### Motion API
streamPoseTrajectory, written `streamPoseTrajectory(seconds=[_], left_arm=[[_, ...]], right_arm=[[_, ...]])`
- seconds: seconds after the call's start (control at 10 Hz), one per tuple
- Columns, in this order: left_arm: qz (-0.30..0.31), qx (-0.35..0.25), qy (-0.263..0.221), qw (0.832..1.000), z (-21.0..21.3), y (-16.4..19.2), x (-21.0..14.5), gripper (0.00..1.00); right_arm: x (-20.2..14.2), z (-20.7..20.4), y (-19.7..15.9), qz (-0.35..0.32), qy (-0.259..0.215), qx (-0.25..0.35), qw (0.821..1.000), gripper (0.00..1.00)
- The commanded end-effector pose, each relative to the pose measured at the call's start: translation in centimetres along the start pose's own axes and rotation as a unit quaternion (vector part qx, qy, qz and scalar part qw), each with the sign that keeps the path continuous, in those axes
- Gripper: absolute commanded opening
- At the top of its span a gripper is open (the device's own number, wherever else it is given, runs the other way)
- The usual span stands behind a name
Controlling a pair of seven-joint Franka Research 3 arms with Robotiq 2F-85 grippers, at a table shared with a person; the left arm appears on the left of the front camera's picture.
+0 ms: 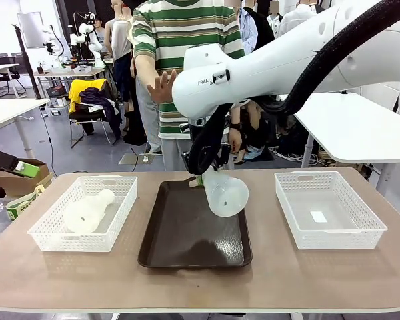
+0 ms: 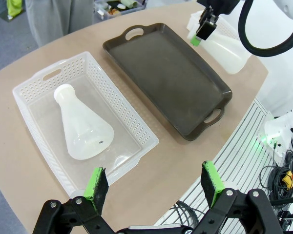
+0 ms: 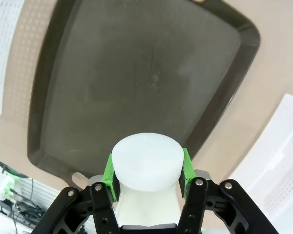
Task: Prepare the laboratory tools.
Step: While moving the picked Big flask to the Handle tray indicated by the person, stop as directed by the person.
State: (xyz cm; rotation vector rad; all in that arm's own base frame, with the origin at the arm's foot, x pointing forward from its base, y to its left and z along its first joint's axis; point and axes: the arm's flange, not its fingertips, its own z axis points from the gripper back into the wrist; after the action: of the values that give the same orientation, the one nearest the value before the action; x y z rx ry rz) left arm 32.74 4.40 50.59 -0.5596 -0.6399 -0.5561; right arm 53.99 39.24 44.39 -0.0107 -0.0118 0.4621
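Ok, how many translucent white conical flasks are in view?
2. One flask lies on its side in the left white lattice basket; the other flask is gripped by the right hand above the dark brown tray.

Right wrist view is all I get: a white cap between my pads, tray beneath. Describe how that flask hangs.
Observer: The held flask hangs tilted by its neck, wide base lowest, over the dark tray and apparently clear of it.
Operator: Now locate the other flask.
Observer: The second flask lies on its side inside the left basket.
Operator: Report the left gripper.
Observer: The left gripper is open, holds nothing, and looks down toward that basket.
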Motion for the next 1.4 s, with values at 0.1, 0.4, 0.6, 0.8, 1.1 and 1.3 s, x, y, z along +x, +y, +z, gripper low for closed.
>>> streamPoseTrajectory(seconds=[0.1,0.4,0.6,0.8,1.1,1.3], left_arm=[[-0.006,-0.011,-0.007,1.0,0.14,0.29,-0.07,1.0],[-0.006,-0.011,-0.007,1.0,0.14,0.29,-0.07,1.0],[-0.006,-0.011,-0.007,1.0,0.14,0.29,-0.07,1.0],[-0.006,-0.011,-0.007,1.0,0.14,0.29,-0.07,1.0],[-0.006,-0.011,-0.007,1.0,0.14,0.29,-0.07,1.0],[-0.006,-0.011,-0.007,1.0,0.14,0.29,-0.07,1.0]], right_arm=[[-0.03,-0.5,0.1,0.001,0.002,0.001,1.0,0.0],[-0.03,-0.5,0.1,0.001,0.002,0.001,1.0,0.0],[-0.03,-0.5,0.1,0.001,0.002,0.001,1.0,0.0],[-0.03,-0.5,0.1,0.001,0.002,0.001,1.0,0.0],[-0.03,-0.5,0.1,0.001,0.002,0.001,1.0,0.0],[-0.03,-0.5,0.1,0.001,0.002,0.001,1.0,0.0]])
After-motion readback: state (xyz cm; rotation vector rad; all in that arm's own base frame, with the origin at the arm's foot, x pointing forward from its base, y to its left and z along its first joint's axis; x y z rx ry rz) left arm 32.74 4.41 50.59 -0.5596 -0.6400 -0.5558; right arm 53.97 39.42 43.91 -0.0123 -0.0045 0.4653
